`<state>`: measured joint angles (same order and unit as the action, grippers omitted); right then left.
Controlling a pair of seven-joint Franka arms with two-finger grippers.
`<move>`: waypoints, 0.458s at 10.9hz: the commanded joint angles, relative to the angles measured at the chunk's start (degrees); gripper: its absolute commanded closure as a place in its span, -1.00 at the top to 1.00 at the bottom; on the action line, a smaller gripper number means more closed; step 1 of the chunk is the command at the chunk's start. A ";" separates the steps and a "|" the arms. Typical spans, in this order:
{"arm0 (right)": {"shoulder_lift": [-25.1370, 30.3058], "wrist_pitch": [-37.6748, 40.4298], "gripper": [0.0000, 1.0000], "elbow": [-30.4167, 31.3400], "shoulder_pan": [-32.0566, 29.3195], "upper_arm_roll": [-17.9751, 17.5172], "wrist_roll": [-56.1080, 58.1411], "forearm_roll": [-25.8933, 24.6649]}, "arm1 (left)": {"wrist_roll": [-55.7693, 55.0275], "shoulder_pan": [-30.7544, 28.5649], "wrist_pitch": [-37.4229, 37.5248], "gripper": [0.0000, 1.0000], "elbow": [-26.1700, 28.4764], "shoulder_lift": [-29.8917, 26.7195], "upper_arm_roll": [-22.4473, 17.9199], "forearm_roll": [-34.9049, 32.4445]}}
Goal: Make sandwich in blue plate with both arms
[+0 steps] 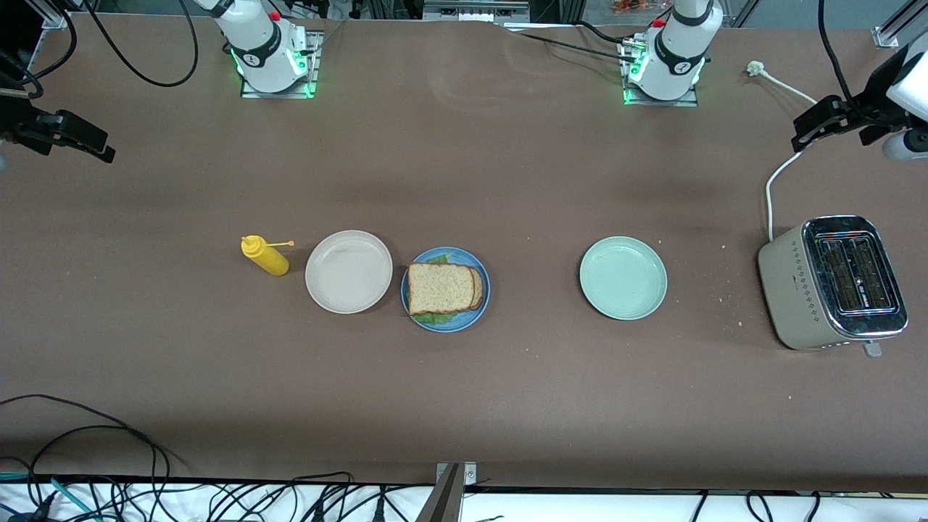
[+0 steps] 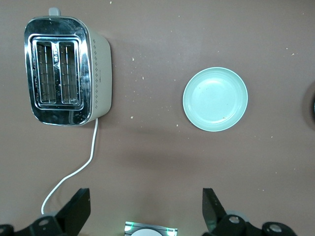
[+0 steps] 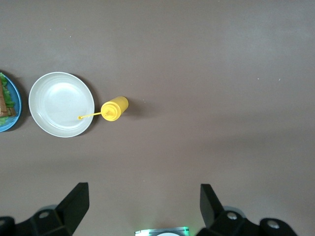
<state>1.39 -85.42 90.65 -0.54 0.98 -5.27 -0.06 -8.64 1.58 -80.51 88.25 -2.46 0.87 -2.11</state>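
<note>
1. Two bread slices with green lettuce between them make the sandwich, which lies on the blue plate near the middle of the table.
2. Just beside it, toward the right arm's end, is the beige plate, then the yellow squeeze bottle.
3. Toward the left arm's end, well apart, are the pale green plate and then the toaster.
4. Both arms are raised high at the table's ends: the left gripper is over the table between toaster and green plate, the right gripper over bare table near the bottle. Both have their jaws wide apart and hold nothing.
5. Only the right wrist view shows the bottle's thin cap strap reaching over the beige plate's rim; the sandwich is only a sliver at that view's edge.
</note>
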 commanded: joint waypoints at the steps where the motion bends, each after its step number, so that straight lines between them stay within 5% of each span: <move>1: 0.20 -0.45 1.00 0.05 -0.60 -0.19 0.69 0.85 | -0.68 5.85 2.99 1.00 -6.51 4.31 -5.05 -1.14; 2: 0.19 -0.45 1.00 0.05 -0.60 -0.19 0.70 0.94 | -0.50 7.71 2.91 1.00 -6.51 4.31 -7.96 -0.80; 5: 0.19 -0.53 1.00 0.14 -0.60 -0.19 0.70 0.94 | -0.68 7.99 2.91 1.00 -6.51 4.22 -7.90 0.35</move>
<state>1.29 -85.62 90.65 -0.56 0.98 -5.27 -0.06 -8.70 8.33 -79.37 83.99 0.87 -6.37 -2.08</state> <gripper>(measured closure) 0.000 0.000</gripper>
